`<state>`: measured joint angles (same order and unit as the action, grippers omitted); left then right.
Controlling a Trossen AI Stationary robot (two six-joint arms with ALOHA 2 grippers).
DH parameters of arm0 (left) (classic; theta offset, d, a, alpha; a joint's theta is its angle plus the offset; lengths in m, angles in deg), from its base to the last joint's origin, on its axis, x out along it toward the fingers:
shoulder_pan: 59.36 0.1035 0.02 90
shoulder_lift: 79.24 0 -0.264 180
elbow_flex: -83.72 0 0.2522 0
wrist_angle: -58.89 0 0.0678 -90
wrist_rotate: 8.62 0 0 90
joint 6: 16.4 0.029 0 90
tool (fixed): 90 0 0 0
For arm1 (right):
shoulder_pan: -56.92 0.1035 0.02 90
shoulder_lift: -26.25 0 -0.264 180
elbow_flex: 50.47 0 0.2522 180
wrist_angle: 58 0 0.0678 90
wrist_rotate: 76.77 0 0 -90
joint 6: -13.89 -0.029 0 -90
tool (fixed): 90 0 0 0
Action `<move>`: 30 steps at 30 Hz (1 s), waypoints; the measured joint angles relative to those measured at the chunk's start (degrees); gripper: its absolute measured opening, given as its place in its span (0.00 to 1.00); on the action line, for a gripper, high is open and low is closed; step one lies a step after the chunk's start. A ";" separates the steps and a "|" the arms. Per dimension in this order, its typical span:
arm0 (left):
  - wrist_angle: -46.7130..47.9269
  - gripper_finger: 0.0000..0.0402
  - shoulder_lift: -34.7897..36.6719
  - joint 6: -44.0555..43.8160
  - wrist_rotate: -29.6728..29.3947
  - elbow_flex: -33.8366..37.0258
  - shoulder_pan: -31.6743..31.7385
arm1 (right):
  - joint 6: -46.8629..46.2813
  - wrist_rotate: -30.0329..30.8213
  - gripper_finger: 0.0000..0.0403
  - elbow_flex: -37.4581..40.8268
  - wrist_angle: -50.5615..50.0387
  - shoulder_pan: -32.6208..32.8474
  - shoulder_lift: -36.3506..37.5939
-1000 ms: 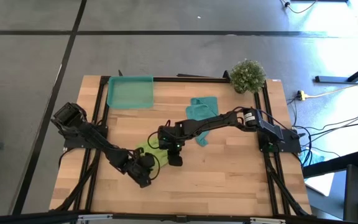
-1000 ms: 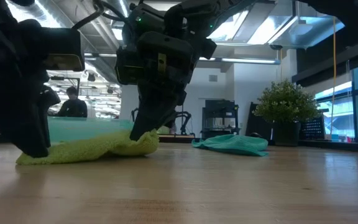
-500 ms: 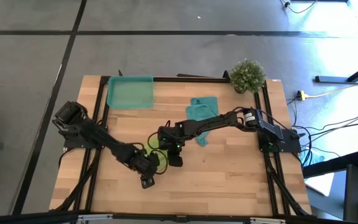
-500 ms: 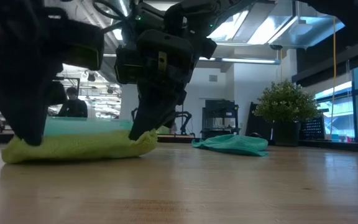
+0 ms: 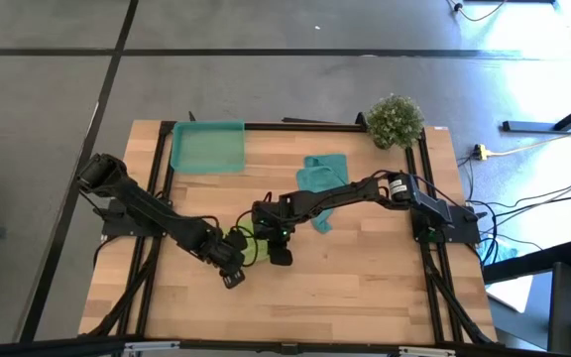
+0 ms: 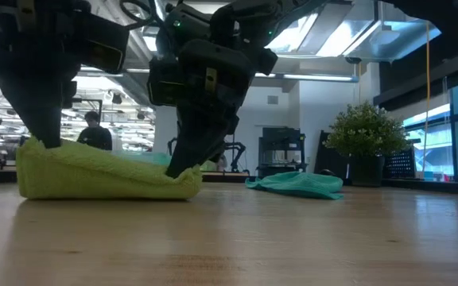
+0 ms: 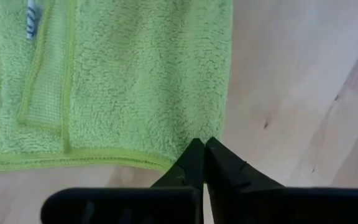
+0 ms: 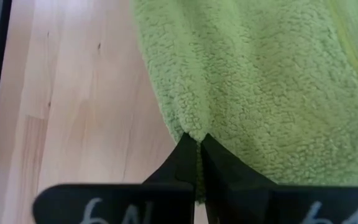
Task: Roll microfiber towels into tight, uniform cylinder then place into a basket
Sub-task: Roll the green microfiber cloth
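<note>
The lime-green towel (image 5: 249, 244) lies bunched at the table's middle, between my two grippers. My left gripper (image 5: 230, 264) is shut on its left end, raised above the table in the low view (image 6: 48, 143). My right gripper (image 5: 269, 241) is shut on its right end, down near the table (image 6: 180, 167). The teal towel (image 5: 322, 178) lies crumpled on the table behind, toward the far right. The basket (image 5: 207, 148) stands at the far left, with nothing in it. My left gripper pinches the towel at a hemmed corner (image 7: 178, 160) between its two fingers, coming from above and pointing down. That end is lifted (image 6: 38, 151); the towel slopes down from it, and its underside rests on the table. My right gripper pinches the towel's fluffy edge (image 8: 191, 127) between its two fingers, pointing down from above. This end (image 6: 188, 181) stays low, on or just above the table.
A potted plant (image 5: 396, 120) stands at the far right corner. Black frame rails (image 5: 157, 188) run along the table's left, right and far sides. Bare wood (image 5: 345, 288) lies toward the near edge.
My left gripper has risen, taking the towel's left end with it, from flat on the table to well above it. The towel's right end has stayed low in my right gripper, so the cloth now forms a wedge sloping down to the right.
</note>
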<state>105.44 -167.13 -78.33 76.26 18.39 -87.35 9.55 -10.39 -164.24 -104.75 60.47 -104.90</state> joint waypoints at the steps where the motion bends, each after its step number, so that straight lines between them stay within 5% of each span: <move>1: 0.00 0.00 0.00 -0.48 -0.02 0.00 0.04 | 0.15 0.00 0.01 0.00 -0.07 0.00 0.00; 30: 5.30 0.00 0.16 -5.22 -7.28 -0.16 9.78 | 3.38 -6.00 0.01 0.00 -1.67 -0.09 -0.07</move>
<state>110.74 -166.97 -83.55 68.97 18.23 -77.57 12.93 -16.39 -164.24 -106.41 60.38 -104.96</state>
